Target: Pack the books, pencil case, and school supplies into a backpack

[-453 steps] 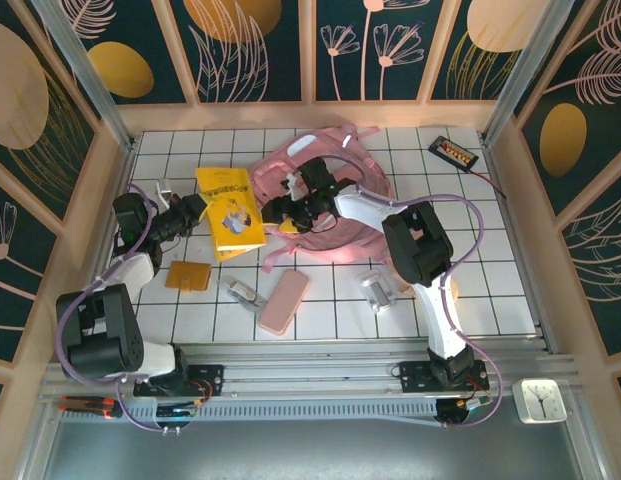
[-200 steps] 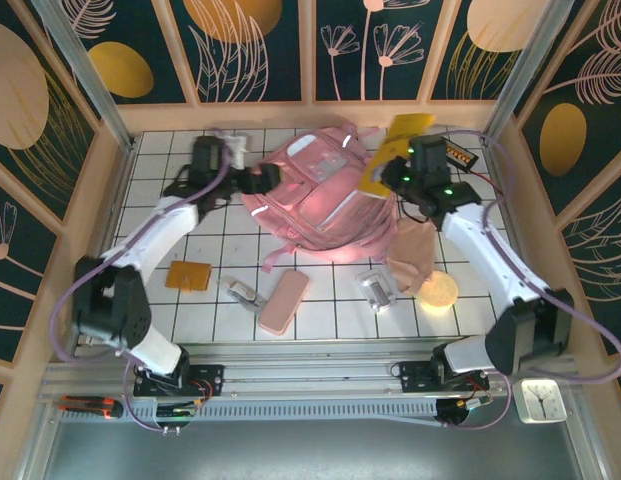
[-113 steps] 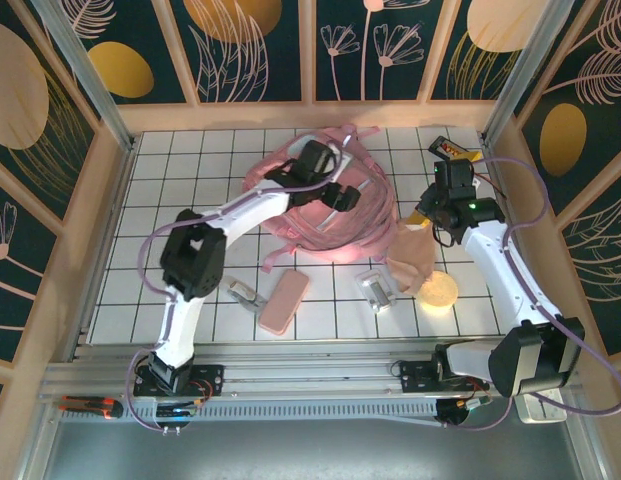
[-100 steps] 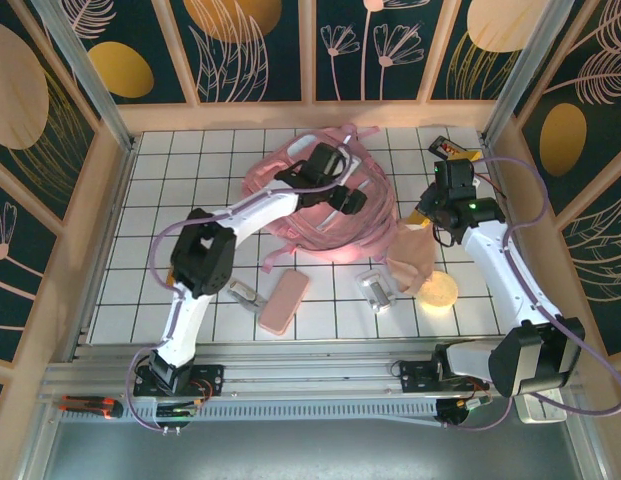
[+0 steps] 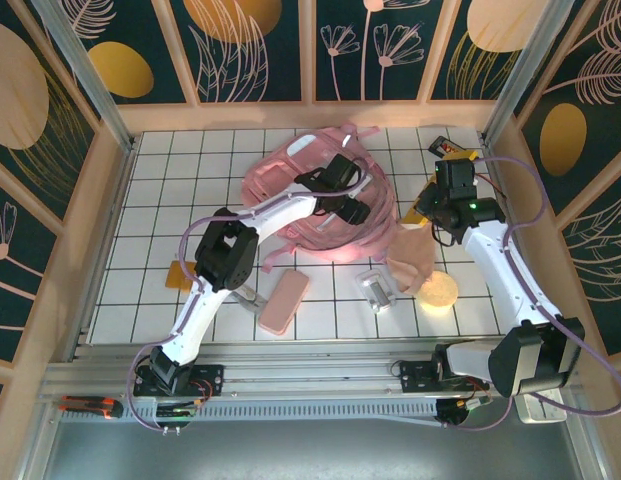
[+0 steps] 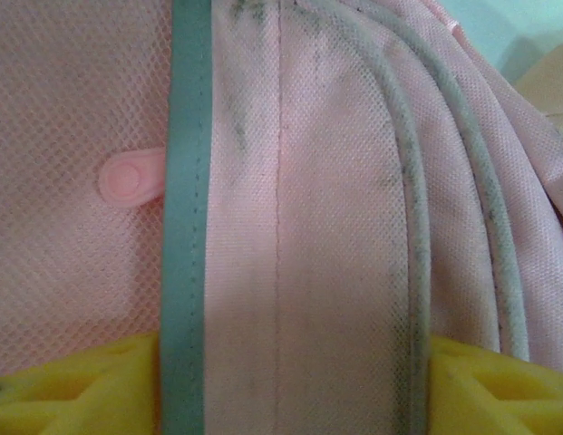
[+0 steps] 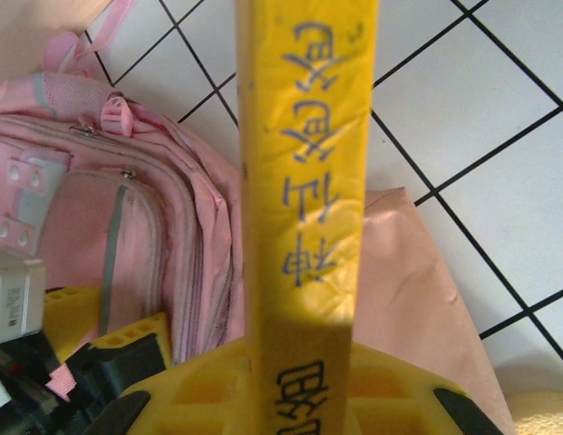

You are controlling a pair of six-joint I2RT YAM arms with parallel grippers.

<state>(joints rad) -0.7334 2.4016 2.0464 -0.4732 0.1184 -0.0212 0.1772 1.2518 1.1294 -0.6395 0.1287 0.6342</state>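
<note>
My right gripper [image 7: 299,367] clamps the yellow book [image 7: 306,163] (spine facing the wrist camera) beside the backpack [image 5: 280,175]. My left gripper [image 5: 350,207] sits against its pink fabric, and I cannot tell whether it grips.

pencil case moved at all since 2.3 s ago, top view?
No. The pencil case lies across the same grid lines of the table as before, at the same tilt, near the front edge.
</note>
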